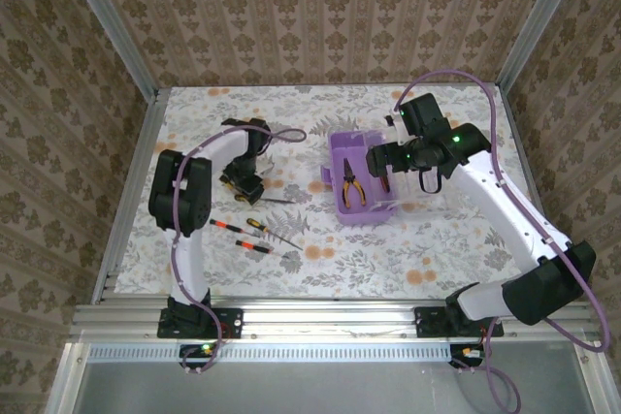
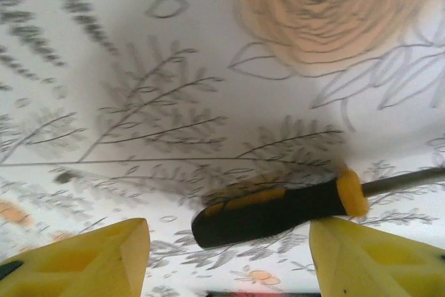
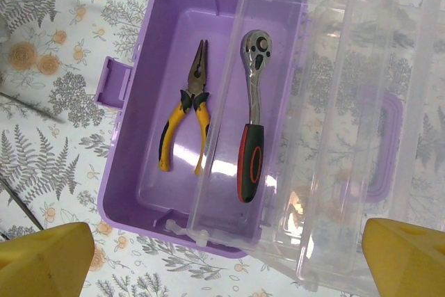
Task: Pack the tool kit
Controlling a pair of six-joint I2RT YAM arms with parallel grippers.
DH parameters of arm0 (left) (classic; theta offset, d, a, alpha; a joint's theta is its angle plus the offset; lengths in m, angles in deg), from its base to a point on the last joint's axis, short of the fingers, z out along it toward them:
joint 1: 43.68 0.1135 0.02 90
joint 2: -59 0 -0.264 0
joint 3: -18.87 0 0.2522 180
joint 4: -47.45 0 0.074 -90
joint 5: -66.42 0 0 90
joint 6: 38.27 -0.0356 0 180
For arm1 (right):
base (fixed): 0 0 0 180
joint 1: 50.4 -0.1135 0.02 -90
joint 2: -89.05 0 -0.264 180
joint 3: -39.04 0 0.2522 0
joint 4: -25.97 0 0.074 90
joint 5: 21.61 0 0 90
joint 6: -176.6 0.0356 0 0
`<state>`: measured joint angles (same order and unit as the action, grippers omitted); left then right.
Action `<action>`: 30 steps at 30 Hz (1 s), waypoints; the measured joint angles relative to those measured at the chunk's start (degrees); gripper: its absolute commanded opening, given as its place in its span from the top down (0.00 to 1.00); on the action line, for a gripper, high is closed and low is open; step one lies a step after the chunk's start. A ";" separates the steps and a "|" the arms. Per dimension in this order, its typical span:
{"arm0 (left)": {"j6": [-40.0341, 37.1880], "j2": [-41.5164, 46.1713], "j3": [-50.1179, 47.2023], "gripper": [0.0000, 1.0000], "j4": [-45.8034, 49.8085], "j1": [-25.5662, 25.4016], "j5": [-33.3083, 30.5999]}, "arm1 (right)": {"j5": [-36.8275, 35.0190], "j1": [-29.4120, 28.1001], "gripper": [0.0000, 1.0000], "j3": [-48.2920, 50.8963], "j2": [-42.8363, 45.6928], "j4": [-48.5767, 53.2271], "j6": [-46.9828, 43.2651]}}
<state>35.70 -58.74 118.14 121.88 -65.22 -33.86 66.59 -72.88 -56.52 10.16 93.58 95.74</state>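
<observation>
Right, the left gripper (image 2: 229,269) is down low over the table cloth (image 2: 208,46) with its fingers (image 2: 97,262) spread wide and nothing pinched. A screwdriver (image 2: 278,206) lies crosswise just ahead of the fingertips. Its black and orange-yellow handle sits between the two pads, and the bare shaft runs off past the right-hand one. It looks light and stiff, with a grippy rubbery handle, but it's round, so a nudge could roll it. My call: close on the fat middle of the handle, not the thin slick shaft. More screwdrivers (image 1: 254,245) lie behind this gripper, toward the arm's base.

Over on the other side, the right gripper (image 3: 222,262) hovers with its fingers spread too, holding nothing. Straight below it is the purple box (image 3: 125,165), with the pliers (image 3: 184,126) and the wrench (image 3: 254,102) already inside. The clear lid (image 3: 348,102) is swung open toward this gripper's right finger. That lid looks thin and bendy, so it wants gentle pressure. The box is probably light enough to skid on the cloth.

The surface is flat flowered cloth, smooth-looking. Papered walls (image 1: 320,16) and metal frame posts (image 1: 107,16) close in beyond both grippers, so reach is tight.
</observation>
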 measured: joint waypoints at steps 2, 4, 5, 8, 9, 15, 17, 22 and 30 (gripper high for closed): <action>-0.52 -1.40 0.00 0.39 0.02 -0.26 1.22 | 0.17 0.09 0.00 0.00 0.00 0.00 0.00; -0.79 -1.60 0.17 0.40 0.20 -0.55 1.46 | 0.20 0.09 0.00 0.00 0.00 -0.02 0.00; -0.92 -1.51 0.17 0.41 0.22 -0.55 1.64 | 0.22 0.09 0.00 0.00 0.00 -0.02 0.00; -1.14 -1.53 0.13 0.46 0.35 -0.50 2.27 | 0.37 0.09 0.00 0.00 0.00 -0.02 0.00; -1.16 -1.53 0.07 0.51 0.37 -0.50 2.64 | 0.42 0.09 0.00 0.00 0.00 -0.02 0.00; -0.92 -1.53 -0.26 0.85 1.09 -0.90 5.53 | 0.61 0.09 0.00 0.00 0.00 -0.02 0.00; -0.72 -1.44 -0.24 0.90 1.27 -0.98 5.62 | 0.61 0.09 0.00 0.00 0.00 -0.02 0.00; -0.31 -1.11 -0.22 0.99 1.49 -0.94 5.99 | 0.72 0.09 0.00 0.00 0.13 -0.02 -0.26; -2.40 3.28 3.85 1.00 7.61 -1.49 8.68 | 6.80 0.22 0.00 0.00 4.15 -0.26 -6.14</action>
<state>33.30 -55.46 121.99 129.48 -66.71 -25.18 73.39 -72.66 -56.52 14.31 93.32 89.60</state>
